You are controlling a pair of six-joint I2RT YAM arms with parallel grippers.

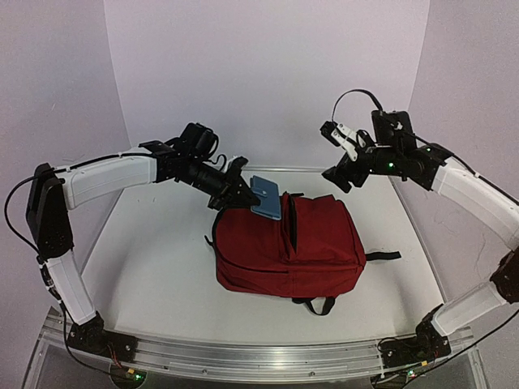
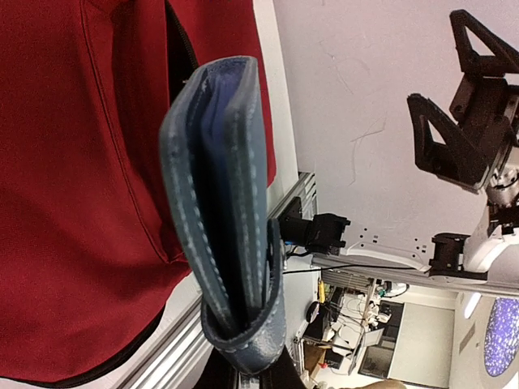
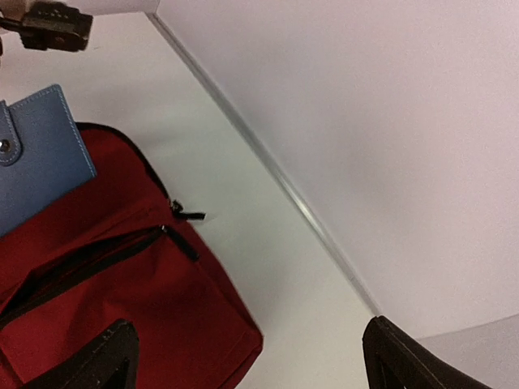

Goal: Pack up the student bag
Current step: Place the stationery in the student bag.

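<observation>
Both wrist views crop the student bag (image 2: 81, 203); the right pincer (image 3: 247, 344) shows only its fingertips (image 3: 113, 352)

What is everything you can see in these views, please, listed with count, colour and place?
student bag: one, dark red with black straps, lying mid-table.
wallet: one, blue with a snap strap, held at the bag's far left corner.
table: one, white, under the bag.
rail: one, silver, along the table's near edge, carrying both arm bases.
left fingers: two, black, shut on the wallet.
right fingers: two, black, open and holding nothing, raised beyond the bag's far right.
</observation>
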